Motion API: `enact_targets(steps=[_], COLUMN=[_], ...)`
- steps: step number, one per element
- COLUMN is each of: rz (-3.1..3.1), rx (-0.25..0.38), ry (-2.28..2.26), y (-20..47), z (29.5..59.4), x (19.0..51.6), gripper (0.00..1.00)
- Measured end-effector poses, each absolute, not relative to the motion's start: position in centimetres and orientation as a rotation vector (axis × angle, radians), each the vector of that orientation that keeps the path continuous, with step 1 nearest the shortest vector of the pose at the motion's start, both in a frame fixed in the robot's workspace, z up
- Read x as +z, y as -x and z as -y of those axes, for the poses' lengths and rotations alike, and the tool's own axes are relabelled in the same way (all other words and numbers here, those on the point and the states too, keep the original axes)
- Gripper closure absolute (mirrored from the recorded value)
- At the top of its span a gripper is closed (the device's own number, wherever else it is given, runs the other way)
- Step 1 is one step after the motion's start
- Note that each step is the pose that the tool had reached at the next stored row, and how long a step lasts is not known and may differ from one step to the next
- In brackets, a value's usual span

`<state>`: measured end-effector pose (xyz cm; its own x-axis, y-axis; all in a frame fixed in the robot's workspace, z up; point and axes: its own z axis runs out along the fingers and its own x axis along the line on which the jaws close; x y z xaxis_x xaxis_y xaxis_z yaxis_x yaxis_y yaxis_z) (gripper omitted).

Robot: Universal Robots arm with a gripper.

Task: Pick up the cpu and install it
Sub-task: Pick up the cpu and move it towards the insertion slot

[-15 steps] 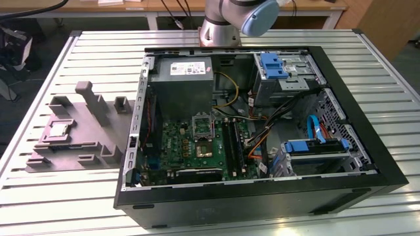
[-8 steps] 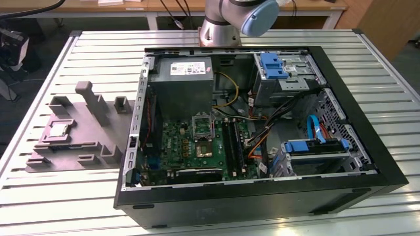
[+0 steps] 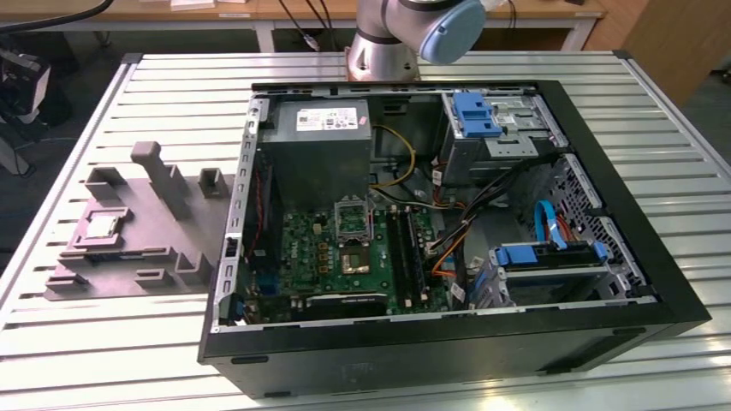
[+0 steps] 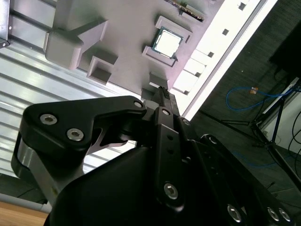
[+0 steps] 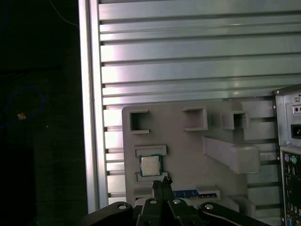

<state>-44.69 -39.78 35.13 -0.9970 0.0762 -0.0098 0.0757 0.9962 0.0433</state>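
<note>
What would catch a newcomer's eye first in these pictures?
The open computer case lies in the middle of the exterior view, its green motherboard exposed. On that view's left, a grey tray holds the small silvery cpu. In the first wrist view, the gripper points toward the tray, near the cpu.

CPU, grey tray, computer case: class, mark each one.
cpu (image 5: pixel 150 165): first wrist view, silvery top.
grey tray (image 3: pixel 149 235): exterior view, bare floor.
computer case (image 3: pixel 457 353): exterior view, black near wall.
</note>
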Motion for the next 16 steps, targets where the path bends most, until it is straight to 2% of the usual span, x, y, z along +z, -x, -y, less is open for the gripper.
enact_targets(steps=[3,4,5,7,8,11,12,13,14,15,16], rz=[-3.127,-3.127,-3.127,-3.127,-3.127,-3.127,-3.127,-3.127,-3.127,-3.127,-3.128], rx=[0.067,0.067,0.067,0.067,0.067,0.067,0.067,0.067,0.067,0.067,0.067], ry=[-0.119,-0.119,-0.119,-0.119,-0.119,-0.119,-0.119,-0.119,-0.119,-0.118,-0.117], y=[44.69,44.69,44.69,44.69,44.69,44.70,44.70,44.70,44.70,44.70,44.70], z=[39.78,39.78,39.79,39.79,39.78,39.78,39.78,39.78,39.78,39.78,39.79], x=[35.13,35.13,35.13,35.13,35.13,35.13,35.13,35.13,35.13,35.13,35.13], gripper=[0.89,0.84,0.84,0.71,0.71,0.53,0.53,0.47,0.47,0.41,0.41])
